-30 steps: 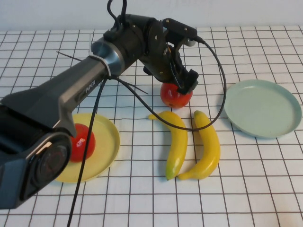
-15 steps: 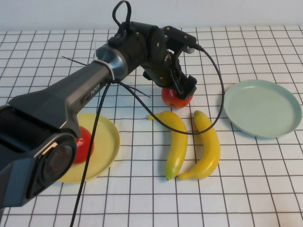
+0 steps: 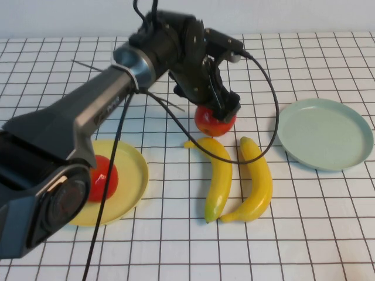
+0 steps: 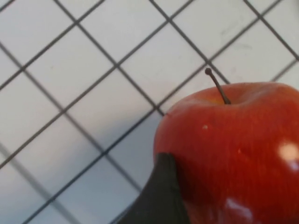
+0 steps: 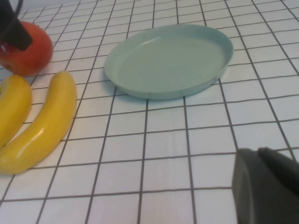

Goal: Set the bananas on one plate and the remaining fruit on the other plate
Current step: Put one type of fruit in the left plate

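Now my left gripper clamps the shiny red stemmed apple at twelve o'clock of the two yellow bananas; my right gripper is shut on nothing.

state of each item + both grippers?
Left gripper: over the table's middle, shut on apple.
Apple: gripped, lifted or not cannot tell.
Second apple: on yellow plate.
Yellow plate: holds one apple.
Bananas: both side by side on the table, on no plate.
Blue-green plate: empty.
Right gripper: outside the high view; wrist view shows it raised, near blue-green plate.
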`<state>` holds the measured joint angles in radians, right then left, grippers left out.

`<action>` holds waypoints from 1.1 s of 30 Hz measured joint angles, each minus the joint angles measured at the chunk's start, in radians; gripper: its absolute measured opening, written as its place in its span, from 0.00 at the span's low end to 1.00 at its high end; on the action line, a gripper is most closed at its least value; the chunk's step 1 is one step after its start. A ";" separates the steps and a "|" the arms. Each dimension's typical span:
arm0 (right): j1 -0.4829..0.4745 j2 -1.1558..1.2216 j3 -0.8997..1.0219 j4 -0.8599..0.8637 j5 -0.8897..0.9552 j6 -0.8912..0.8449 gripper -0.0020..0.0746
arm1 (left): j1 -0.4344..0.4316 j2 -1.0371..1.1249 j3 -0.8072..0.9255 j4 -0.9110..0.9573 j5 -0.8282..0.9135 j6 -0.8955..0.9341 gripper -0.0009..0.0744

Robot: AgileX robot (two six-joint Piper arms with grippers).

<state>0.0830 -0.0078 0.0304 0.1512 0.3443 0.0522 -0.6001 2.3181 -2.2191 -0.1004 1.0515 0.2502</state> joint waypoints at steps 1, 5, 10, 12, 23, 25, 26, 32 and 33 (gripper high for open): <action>0.000 0.000 0.000 0.000 0.000 0.000 0.01 | 0.000 -0.011 -0.018 0.014 0.050 0.000 0.78; 0.000 0.000 0.000 0.000 0.000 0.000 0.01 | 0.002 -0.106 -0.065 0.111 0.165 0.000 0.78; 0.000 0.000 0.000 0.000 0.000 0.000 0.01 | 0.044 -0.216 0.027 0.170 0.181 -0.020 0.78; 0.000 0.000 0.000 0.000 0.000 0.000 0.01 | 0.076 -0.250 0.108 0.179 0.183 -0.031 0.78; 0.000 0.000 0.000 0.000 0.002 0.000 0.01 | 0.210 -0.379 0.586 0.175 0.080 -0.084 0.78; 0.000 0.000 0.000 0.000 0.002 0.000 0.01 | 0.234 -0.390 0.640 0.152 0.029 -0.088 0.78; 0.000 0.000 0.000 0.000 0.002 0.000 0.01 | 0.244 -0.391 0.658 0.138 0.015 -0.088 0.78; 0.000 0.000 0.000 0.000 0.002 0.000 0.01 | 0.278 -0.406 0.697 0.048 -0.031 -0.036 0.79; 0.000 0.000 0.000 0.000 0.002 0.000 0.01 | 0.281 -0.409 0.698 0.042 -0.034 -0.026 0.83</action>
<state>0.0830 -0.0078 0.0304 0.1512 0.3462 0.0522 -0.3191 1.9095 -1.5210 -0.0580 1.0176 0.2238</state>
